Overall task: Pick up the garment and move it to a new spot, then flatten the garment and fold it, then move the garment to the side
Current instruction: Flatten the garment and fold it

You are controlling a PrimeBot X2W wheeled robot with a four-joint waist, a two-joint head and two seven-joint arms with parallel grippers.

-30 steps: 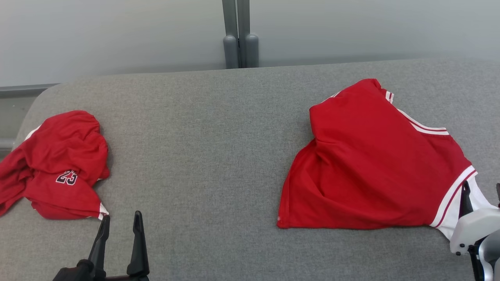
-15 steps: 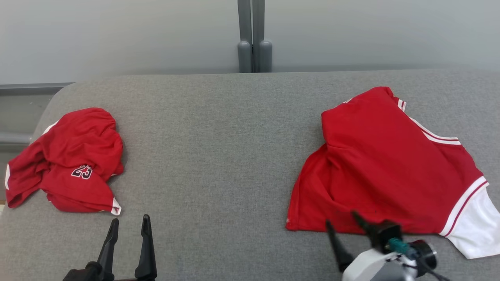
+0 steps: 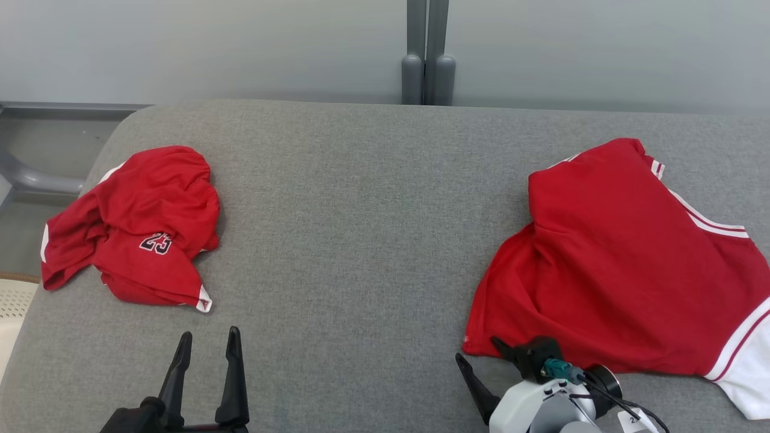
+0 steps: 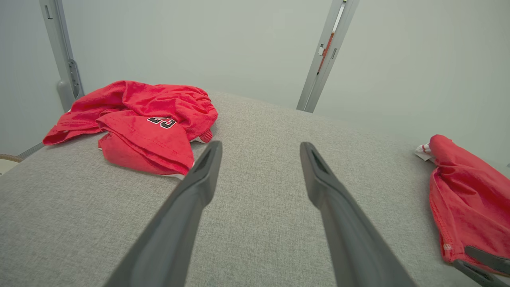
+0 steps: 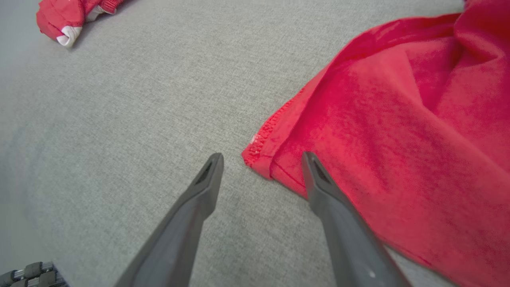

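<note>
A crumpled red garment (image 3: 141, 228) with the number 23 lies at the left of the grey table (image 3: 349, 240); it also shows in the left wrist view as the crumpled garment (image 4: 139, 123). A second red garment (image 3: 619, 264), folded with white trim, lies at the right. My left gripper (image 3: 209, 334) stands open and empty over bare table, just in front of the crumpled garment. My right gripper (image 3: 478, 350) is open at the folded garment's near left corner. In the right wrist view the right gripper (image 5: 263, 156) straddles that hem corner (image 5: 259, 153) without closing.
The table's rounded left edge drops to a floor with a pale basket (image 3: 12, 300). A grey post (image 3: 427, 54) and a pale wall stand behind. Bare grey cloth lies between the two garments.
The camera has swung left. My right gripper has come away from the folded garment's white right end to its near left corner. The left gripper has kept still.
</note>
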